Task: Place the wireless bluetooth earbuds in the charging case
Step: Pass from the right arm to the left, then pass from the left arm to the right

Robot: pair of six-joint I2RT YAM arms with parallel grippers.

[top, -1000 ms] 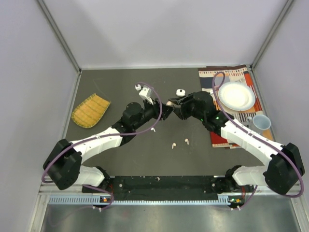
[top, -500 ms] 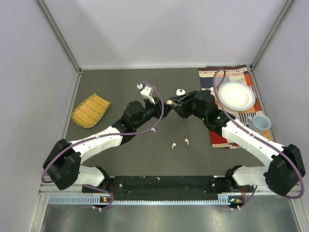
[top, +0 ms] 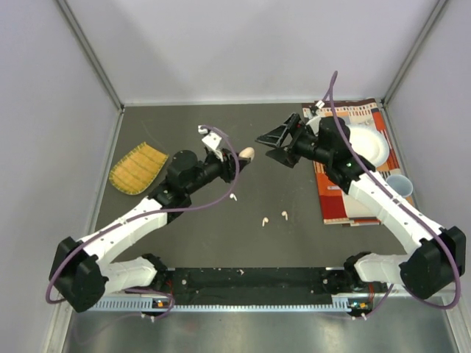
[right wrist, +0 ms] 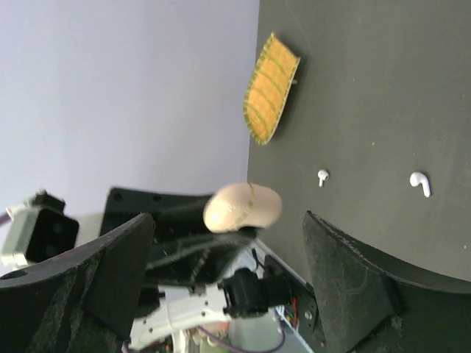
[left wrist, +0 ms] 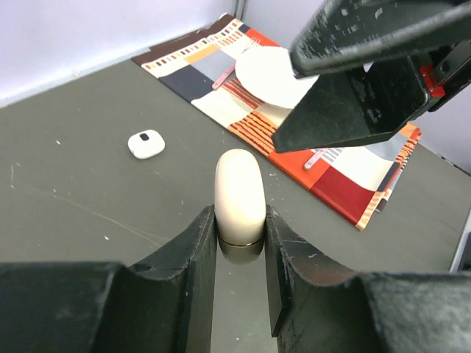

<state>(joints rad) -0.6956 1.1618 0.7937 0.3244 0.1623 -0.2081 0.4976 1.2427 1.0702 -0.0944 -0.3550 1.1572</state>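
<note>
The pale peach-pink charging case (left wrist: 239,193) stands closed between my left gripper's (left wrist: 241,243) fingers, which are shut on its lower end; from above the case (top: 246,154) shows at mid-table, lifted off the surface. My right gripper (top: 269,147) hangs open just right of it, not touching. In the right wrist view the case (right wrist: 243,207) floats between the wide-apart fingers of that gripper (right wrist: 228,235). Four earbuds lie loose on the table: two by the left arm and two (top: 263,220) (top: 284,215) nearer the front. Two earbuds (right wrist: 322,176) (right wrist: 419,182) also show past the right fingers.
A small white case (left wrist: 146,144) lies on the table beyond the held one. A white plate (top: 368,147) rests on a patterned placemat (top: 346,202) at the right, with a blue cup (top: 398,185) beside it. A yellow woven mat (top: 137,168) lies at the left.
The right gripper opened, let go of the case and rose a little. The left gripper closed on the case and pulled it slightly left.
</note>
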